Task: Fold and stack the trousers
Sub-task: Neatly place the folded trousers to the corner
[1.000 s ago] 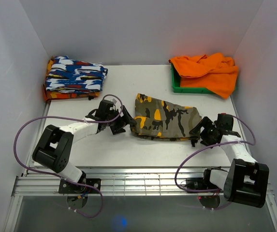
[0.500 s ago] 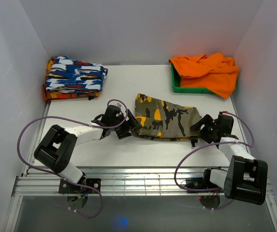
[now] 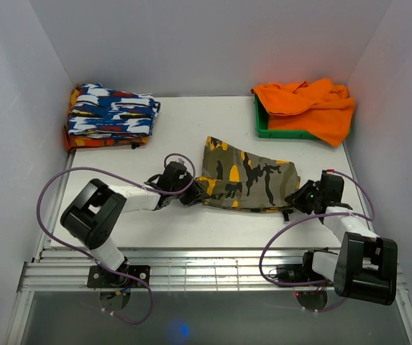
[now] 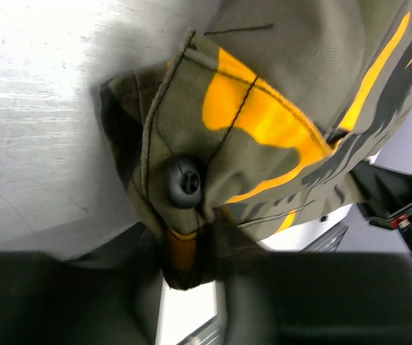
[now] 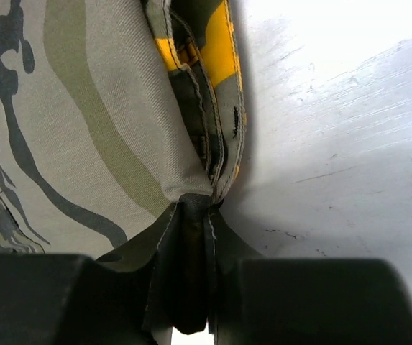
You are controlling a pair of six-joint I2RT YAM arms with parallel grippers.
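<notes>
The camouflage trousers (image 3: pixel 247 176) lie folded in the middle of the table. My left gripper (image 3: pixel 191 195) is shut on their left edge. In the left wrist view the cloth (image 4: pixel 263 108), with a dark button (image 4: pixel 184 181), is pinched between the fingers (image 4: pixel 188 277). My right gripper (image 3: pixel 300 195) is shut on the trousers' right edge. In the right wrist view the bunched hem (image 5: pixel 195 208) runs down into the closed jaws (image 5: pixel 191 295).
A blue-white-red patterned folded garment (image 3: pixel 111 115) lies at the back left. A green tray (image 3: pixel 263 128) holding plain orange cloth (image 3: pixel 310 104) stands at the back right. White walls enclose the table (image 3: pixel 191 122) on three sides.
Both grippers moved in to the trousers' ends and closed on the cloth. The trousers' edges have shifted slightly.
</notes>
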